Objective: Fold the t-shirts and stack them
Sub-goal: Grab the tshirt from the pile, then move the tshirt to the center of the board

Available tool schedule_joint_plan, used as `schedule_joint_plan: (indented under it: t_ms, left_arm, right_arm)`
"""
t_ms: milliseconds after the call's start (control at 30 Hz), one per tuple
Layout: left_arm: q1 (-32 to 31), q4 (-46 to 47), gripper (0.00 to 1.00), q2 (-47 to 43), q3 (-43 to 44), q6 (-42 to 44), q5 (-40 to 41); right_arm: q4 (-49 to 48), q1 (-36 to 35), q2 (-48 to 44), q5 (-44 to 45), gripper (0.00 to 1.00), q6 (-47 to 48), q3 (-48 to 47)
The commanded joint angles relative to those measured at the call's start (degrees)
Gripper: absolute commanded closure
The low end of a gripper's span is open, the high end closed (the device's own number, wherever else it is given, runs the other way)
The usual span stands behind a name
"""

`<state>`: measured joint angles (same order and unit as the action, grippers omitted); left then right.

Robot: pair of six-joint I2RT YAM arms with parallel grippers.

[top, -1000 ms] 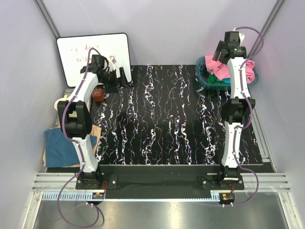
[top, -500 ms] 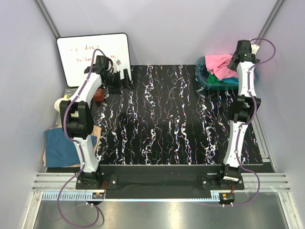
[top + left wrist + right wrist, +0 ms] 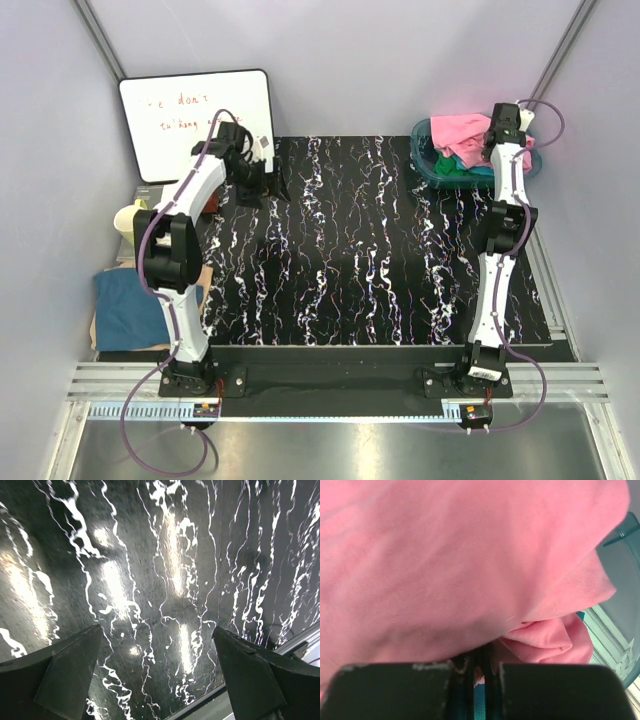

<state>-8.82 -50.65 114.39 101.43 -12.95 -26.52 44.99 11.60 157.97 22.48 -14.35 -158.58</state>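
Observation:
A bright pink t-shirt lies bunched on top of a pile in the teal basin at the back right, with green cloth and turquoise cloth under it. My right gripper is down in that pile. In the right wrist view the pink t-shirt fills the frame and the right gripper is shut on a fold of it. A dark blue t-shirt lies off the table's left side. My left gripper hangs open over the bare back-left table; nothing sits inside the left gripper.
A whiteboard with red writing leans at the back left. A cream roll and brown card sit by the dark blue shirt. The black marbled table has a metal edge close to the left gripper.
My right gripper has dropped onto the pink t-shirt in the basin and shut on it. The left arm has swung right, out over the table's back-left corner, still open.

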Motion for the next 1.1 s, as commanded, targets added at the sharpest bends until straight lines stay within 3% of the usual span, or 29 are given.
schedule_joint_plan:
  t_ms: [0, 200, 633, 833, 1067]
  left_arm:
    - [-1.11, -1.38, 0.01, -2.15, 1.14, -0.14, 2.70]
    - [-2.34, -1.12, 0.01, -2.59, 1.40, 0.03, 4.99]
    - [-2.96, 4.86, 0.01, -2.77, -0.62, 1.26, 0.69]
    - [-2.96, 6.00, 0.01, -3.47, -2.28, 1.00, 0.33]
    - [-2.78, 7.59, 0.01, -5.40, -3.78, -0.49, 2.88]
  right_arm:
    - [-2.02, 0.27, -1.96, -5.60, 1.00, -1.38, -3.93]
    - [-0.78, 0.18, -8.81, -10.78, 1.00, -3.66, -5.94]
    - [-4.30, -2.71, -25.51, -18.08, 1.00, -3.49, -6.04]
    - [-4.30, -8.33, -35.69, -25.54, 1.00, -2.27, 0.46]
    - [-3.07, -20.62, -46.87, -29.68, 1.00, 0.37, 18.80]
